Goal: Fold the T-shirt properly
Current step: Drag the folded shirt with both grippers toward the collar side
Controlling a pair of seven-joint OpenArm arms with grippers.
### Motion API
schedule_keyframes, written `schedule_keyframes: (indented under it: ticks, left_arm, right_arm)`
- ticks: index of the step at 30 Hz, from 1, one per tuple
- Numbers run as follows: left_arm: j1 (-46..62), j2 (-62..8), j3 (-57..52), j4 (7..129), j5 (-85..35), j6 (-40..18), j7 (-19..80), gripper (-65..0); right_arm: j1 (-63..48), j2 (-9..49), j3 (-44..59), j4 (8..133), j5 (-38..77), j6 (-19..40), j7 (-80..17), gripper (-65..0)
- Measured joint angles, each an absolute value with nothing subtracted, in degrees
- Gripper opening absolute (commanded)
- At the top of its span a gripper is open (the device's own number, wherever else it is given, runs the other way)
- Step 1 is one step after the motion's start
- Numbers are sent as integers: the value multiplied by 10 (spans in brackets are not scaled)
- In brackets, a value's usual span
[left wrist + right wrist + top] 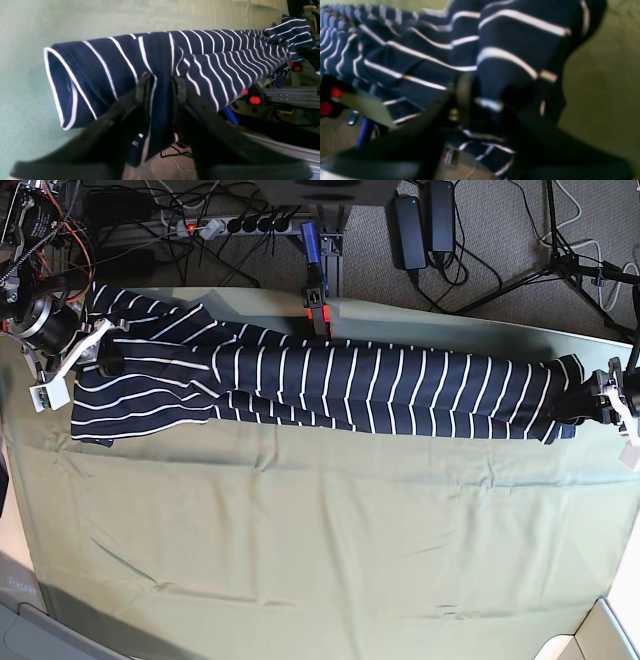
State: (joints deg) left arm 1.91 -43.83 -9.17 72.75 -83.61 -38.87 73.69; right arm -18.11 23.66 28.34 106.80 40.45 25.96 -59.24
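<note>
The left gripper [160,86] pinched a fold of the T-shirt [212,57] between its fingers. The right gripper [482,100] clasped the opposite end, though blur hid the exact contact. Stretched between them, the T-shirt [340,380] lay as a long folded band across the far side of the olive-green cloth [320,540].

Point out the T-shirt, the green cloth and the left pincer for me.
T-shirt [380,385]: base view, middle of the striped, stretched-out body.
Green cloth [320,530]: base view, bare area in front of the shirt.
Left pincer [161,86]: left wrist view, between its fingertips, fabric there.
</note>
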Motion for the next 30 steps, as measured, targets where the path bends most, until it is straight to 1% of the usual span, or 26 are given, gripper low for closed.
schedule_keyframes:
  ticks: [1,2,3,8,15,20,22,23,24,26,27,30]
  left_arm:
    - [19,-438,-92,728,-836,-389,738,-428]
    - [19,-438,-92,728,-835,-389,741,-421]
    - [19,-438,-92,728,-835,-389,741,-421]
    - [19,-438,-92,728,-835,-389,741,-421]
    - [19,-438,-92,728,-835,-389,741,-421]
    - [19,-438,-92,728,-835,-389,741,-421]
    - [19,-438,-92,728,-834,-389,736,-421]
    - [19,-438,-92,728,-835,-389,735,-421]
    - [19,-438,-92,728,-835,-389,732,-421]
    - [19,-438,-92,728,-834,-389,728,-421]
    - [19,-438,-92,728,-835,-389,725,-421]
    - [18,-436,-92,728,-835,-389,719,-421]
  right_arm:
    - [-181,237,283,1066,404,260,-592,-361]
    - [-181,237,283,1066,404,260,-593,-335]
    - [-181,237,283,1066,404,260,-592,-331]
    - [-180,236,287,1066,402,259,-566,-331]
    - [-113,236,322,1067,399,259,-574,-331]
    - [-116,237,357,1067,395,259,-579,-331]
    - [-116,237,363,1067,414,259,-562,-339]
    - [-115,237,363,1067,424,259,-560,-376]
    - [-115,236,360,1067,427,259,-559,-444]
    - [-115,236,350,1067,427,259,-559,-638]
    - [-115,236,343,1067,427,259,-557,-650]
    - [-115,228,319,1059,403,259,-543,-650]
